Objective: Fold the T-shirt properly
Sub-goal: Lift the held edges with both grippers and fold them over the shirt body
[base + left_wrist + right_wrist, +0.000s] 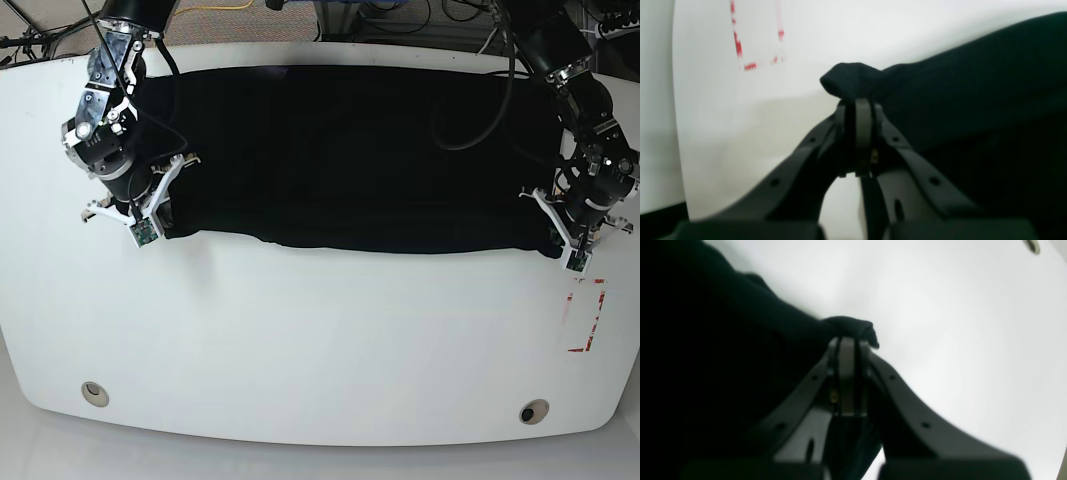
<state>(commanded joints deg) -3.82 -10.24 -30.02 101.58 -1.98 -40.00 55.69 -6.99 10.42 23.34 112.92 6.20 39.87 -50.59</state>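
White worktop [300, 340] with rounded corners fills the base view; cables lie on the floor beyond its far edge. One black T-shirt [350, 160] lies in a wide band along the far edge. Two grippers work it: the left gripper [858, 100] is clenched on a bunched corner, the right gripper [848, 340] likewise. Two holes [95, 393] sit near the front corners, with one red tape outline [588, 315] near the right edge.

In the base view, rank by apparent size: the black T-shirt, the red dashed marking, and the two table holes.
1. Plain black fabric T-shirt
2. Red dashed rectangular marking
3. Round left hole and round right hole: too alike to rank.
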